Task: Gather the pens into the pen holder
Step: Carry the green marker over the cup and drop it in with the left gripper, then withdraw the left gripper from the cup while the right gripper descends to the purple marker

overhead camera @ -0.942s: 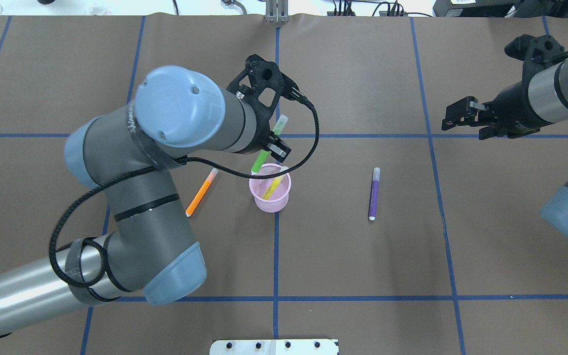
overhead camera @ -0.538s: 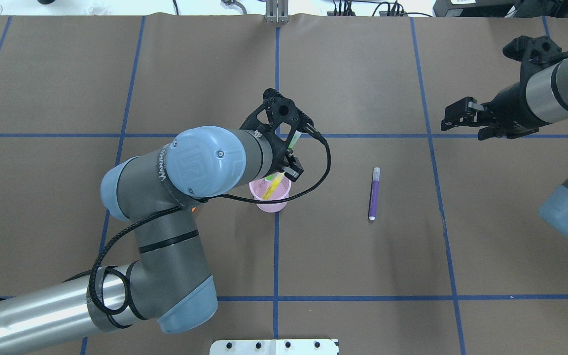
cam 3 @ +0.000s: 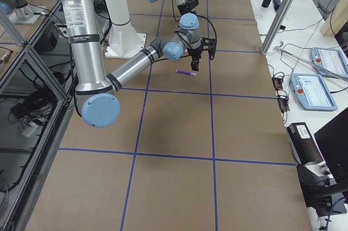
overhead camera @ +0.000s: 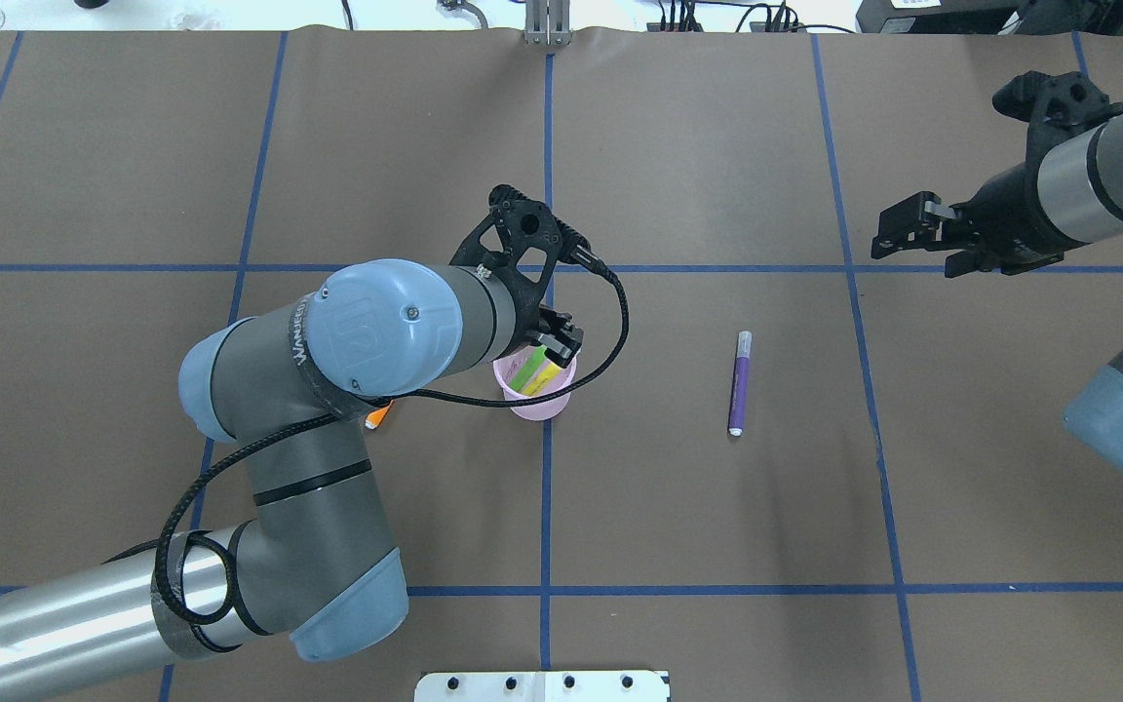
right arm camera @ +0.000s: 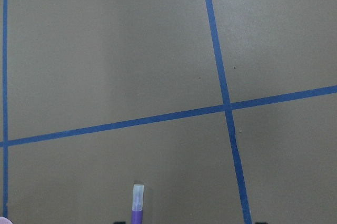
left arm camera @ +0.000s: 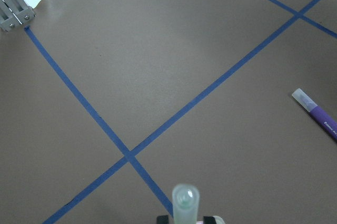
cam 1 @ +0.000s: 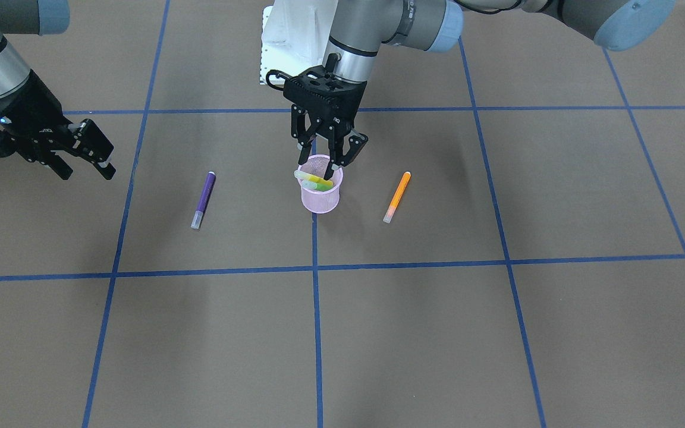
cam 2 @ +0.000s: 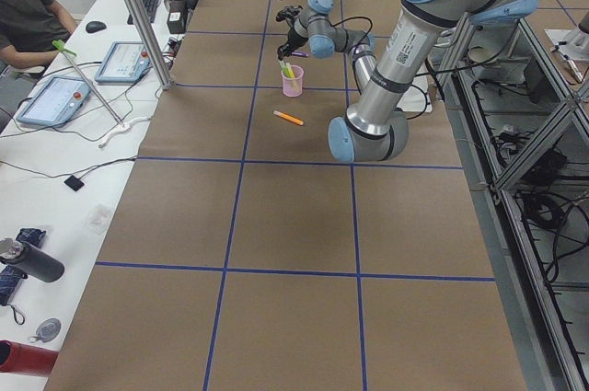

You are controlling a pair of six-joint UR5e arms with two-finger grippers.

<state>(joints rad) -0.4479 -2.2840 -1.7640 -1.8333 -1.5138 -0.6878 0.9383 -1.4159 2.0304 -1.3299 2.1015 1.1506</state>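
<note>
Brown table (cam 1: 497, 333) | pen holder (cam 1: 320, 201) just under left pincer (cam 1: 326, 164) | green pen (overhead camera: 527, 369) inside

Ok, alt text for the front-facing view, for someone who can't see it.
The left gripper hangs above a pink pen holder containing a green pen and a yellow pen. A purple pen and an orange pen lie either side; the right gripper sits at image left.

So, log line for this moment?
left gripper open over pen holder | green pen, yellow pen inside | orange pen, purple pen on table | right gripper open
</note>
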